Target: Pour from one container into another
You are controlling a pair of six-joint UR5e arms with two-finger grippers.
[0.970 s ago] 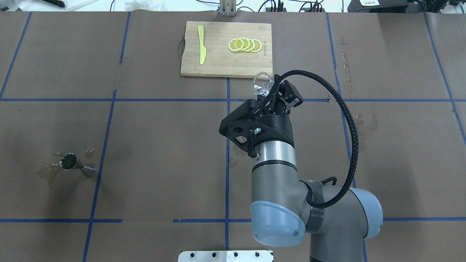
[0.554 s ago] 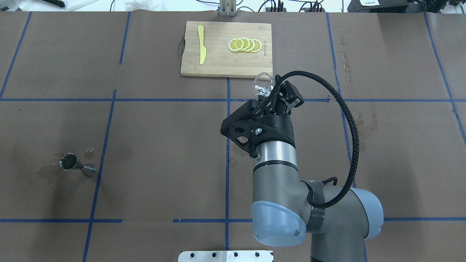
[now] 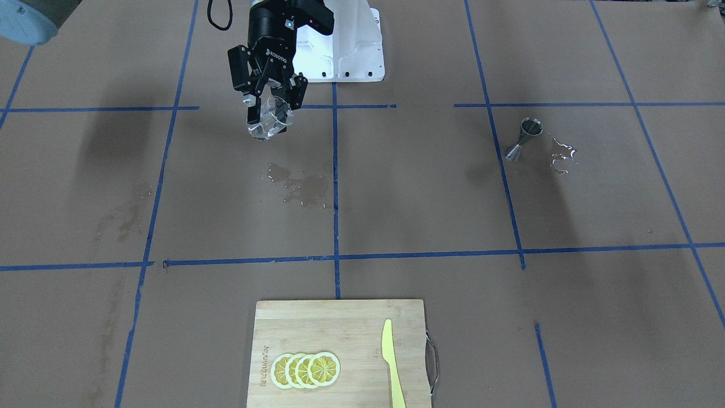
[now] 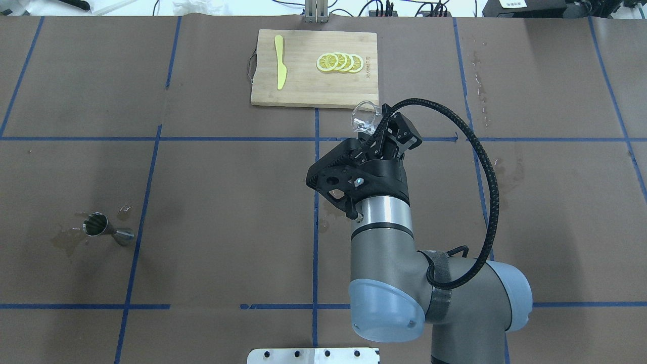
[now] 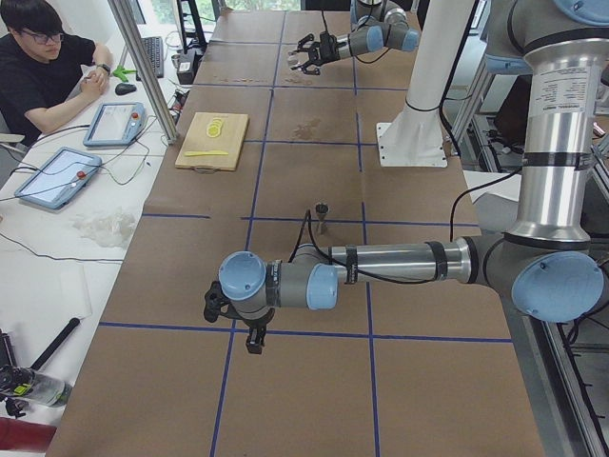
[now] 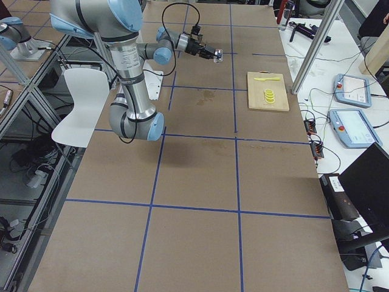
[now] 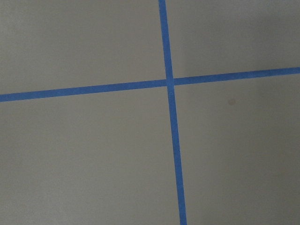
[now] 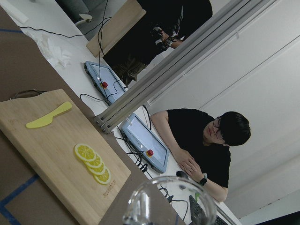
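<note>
The tabletop paper (image 4: 227,192) is matt brown, crossed by smooth blue tape (image 4: 76,138). At twelve o'clock, a pale wooden board (image 4: 308,88) bears a yellow knife (image 4: 279,63), probably plastic. The glass cup (image 4: 365,117) is clear and glossy; the jigger (image 4: 96,225) at eight o'clock is polished metal.

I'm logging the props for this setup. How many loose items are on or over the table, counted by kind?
glass cup: 1
metal jigger: 1
cutting board: 1
yellow knife: 1
lemon slices: 4
Total: 8
</note>
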